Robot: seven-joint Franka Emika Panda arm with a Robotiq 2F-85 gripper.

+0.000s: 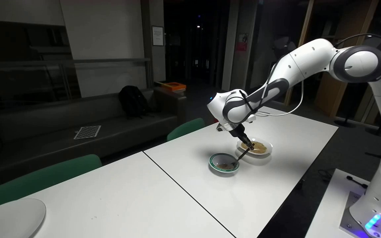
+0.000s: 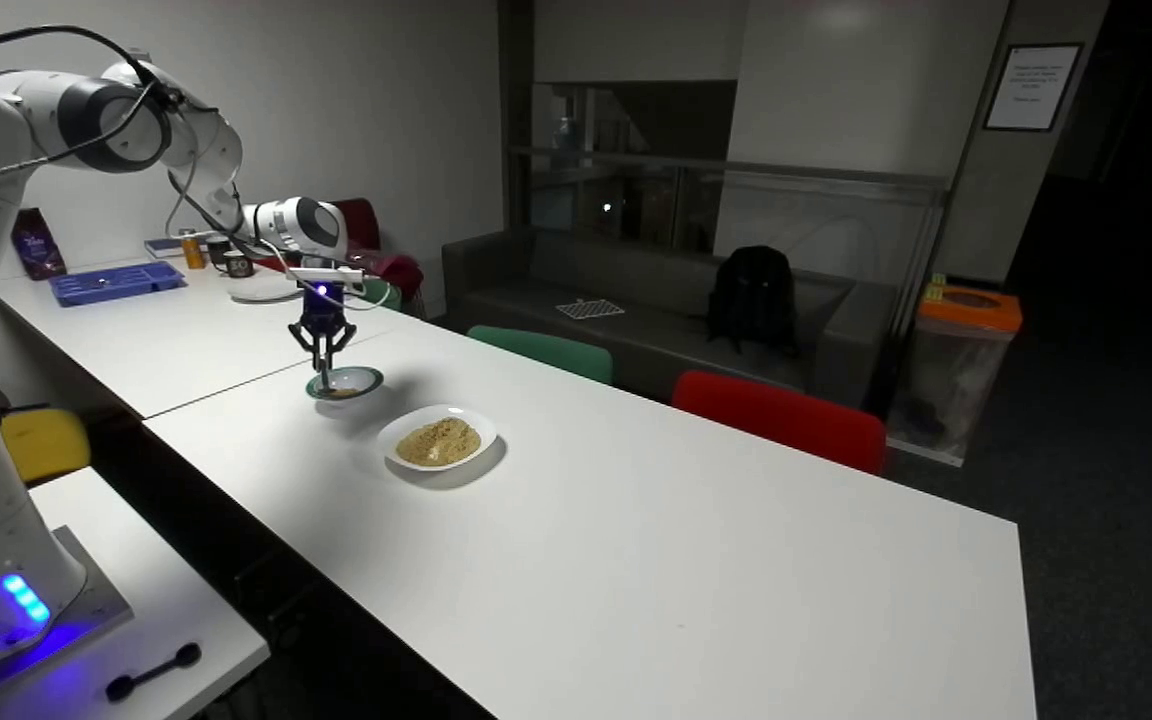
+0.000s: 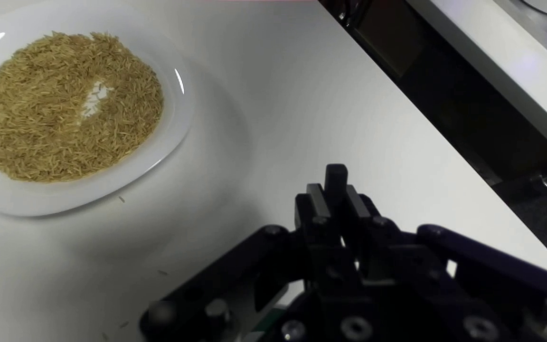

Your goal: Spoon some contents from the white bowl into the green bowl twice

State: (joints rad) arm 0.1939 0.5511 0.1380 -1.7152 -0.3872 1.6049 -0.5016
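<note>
We hold the spoon [image 1: 243, 154] by its handle, clenched in the claw [image 3: 336, 202], presumably so that its head reaches into the green bowl [image 1: 223, 170] while the claw hangs clear of the rim. We judge that the white bowl [image 3: 176, 118] is set near it to keep the transfer short. Most of the grains [image 3: 36, 114] lie in the white bowl, slender and tan-brown around a bare patch; a smaller heap sits in the green bowl.

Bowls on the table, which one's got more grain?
The white bowl: grain covers most of its bottom, whereas the green-rimmed bowl has only a small patch.
</note>
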